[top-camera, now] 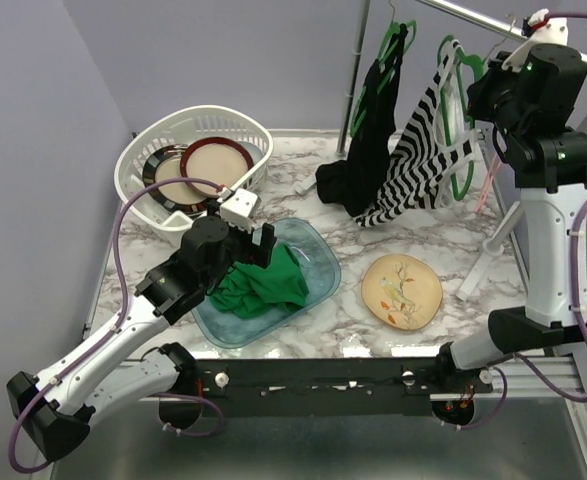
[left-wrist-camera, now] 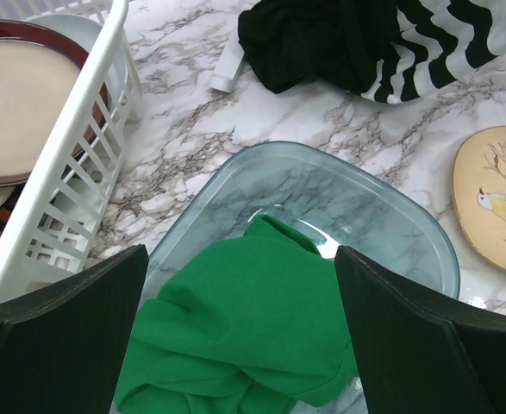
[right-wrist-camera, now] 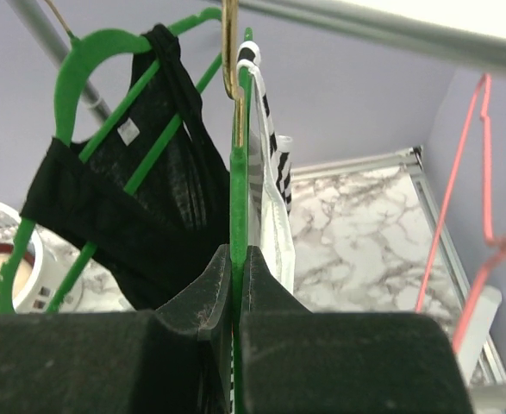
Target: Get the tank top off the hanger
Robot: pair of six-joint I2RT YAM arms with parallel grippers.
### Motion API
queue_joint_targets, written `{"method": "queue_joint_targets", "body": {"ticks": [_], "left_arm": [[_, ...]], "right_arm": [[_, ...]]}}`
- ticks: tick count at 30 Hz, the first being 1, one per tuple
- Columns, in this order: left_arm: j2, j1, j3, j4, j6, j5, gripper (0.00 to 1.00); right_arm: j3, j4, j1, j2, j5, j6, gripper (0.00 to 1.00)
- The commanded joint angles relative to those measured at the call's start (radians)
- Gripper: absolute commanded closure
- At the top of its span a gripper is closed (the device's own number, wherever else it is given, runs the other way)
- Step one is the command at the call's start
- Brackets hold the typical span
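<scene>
While the green plastic hanger point(right-wrist-camera: 238, 172) is clenched by the right claw point(right-wrist-camera: 236, 259), the black-and-white striped tank top point(top-camera: 418, 150) is draped on it at one o'clock; the left claw point(left-wrist-camera: 240, 259) is spread over green cloth point(left-wrist-camera: 235, 336).

Two hung tops point(top-camera: 368, 150) point(top-camera: 418, 150), two green hangers point(top-camera: 391, 45) point(top-camera: 465, 70), one basket point(top-camera: 203, 115), one glass dish point(top-camera: 318, 265)

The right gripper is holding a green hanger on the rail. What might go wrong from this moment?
The right gripper is shut on the green hanger of the striped tank top; a pull might lift its hook off the rail.
The black tank top hangs close beside, both hems bunched together on the table, so it might be dragged along.
The left gripper is open over the green cloth in the dish, too far to help.
</scene>
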Motion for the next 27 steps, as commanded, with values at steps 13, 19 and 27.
{"method": "queue_joint_targets", "body": {"ticks": [13,19,27], "left_arm": [[0.107,-0.009,0.273,0.057,0.042,0.463,0.01],[0.196,-0.114,0.425,0.146,0.027,0.538,0.01],[0.357,-0.384,0.473,0.278,0.106,0.31,0.01]], "right_arm": [[-0.285,-0.014,0.019,-0.369,-0.121,0.289,0.99],[-0.426,0.052,0.021,-0.478,-0.231,0.432,0.99],[-0.523,0.006,0.019,-0.555,-0.133,0.642,0.99]]}}
